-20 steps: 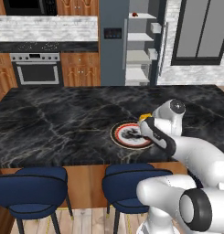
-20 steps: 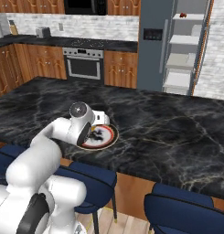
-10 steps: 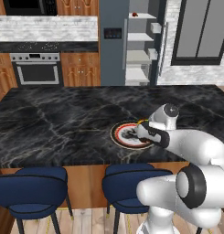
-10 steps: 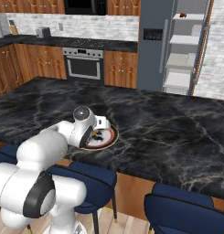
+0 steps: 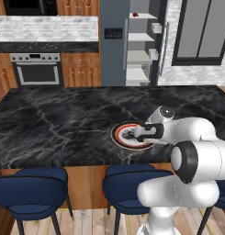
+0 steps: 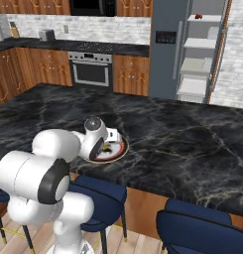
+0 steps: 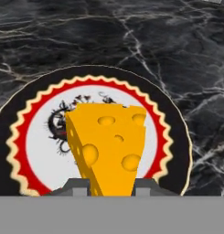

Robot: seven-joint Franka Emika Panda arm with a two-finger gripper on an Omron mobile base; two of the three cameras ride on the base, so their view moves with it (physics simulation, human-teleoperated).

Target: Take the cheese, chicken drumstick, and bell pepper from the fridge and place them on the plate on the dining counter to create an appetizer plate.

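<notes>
Holding the cheese (image 7: 107,148) between its two finger tips, the gripper (image 7: 108,185) hangs low over the plate (image 7: 35,160); the jaws are closed on the wedge's narrow lower end, which leaves the broad holed face free and pointing toward 12 o'clock in the hand view. The wedge sits over the plate's white centre, partly covering the dark pattern at about 10 o'clock from it. I cannot tell whether its underside already touches the plate. The plate (image 5: 121,134) lies on the dining counter (image 5: 54,128) near the robot's edge, within easy reach of the folded arm. Judgement: this is the set-down step for the first item; centring it now may crowd the next two. The fridge (image 5: 113,50) stands open at 12 o'clock beyond the counter, and a small red item on its top shelf looks like the bell pepper (image 5: 136,14). The drumstick is not identifiable.
</notes>
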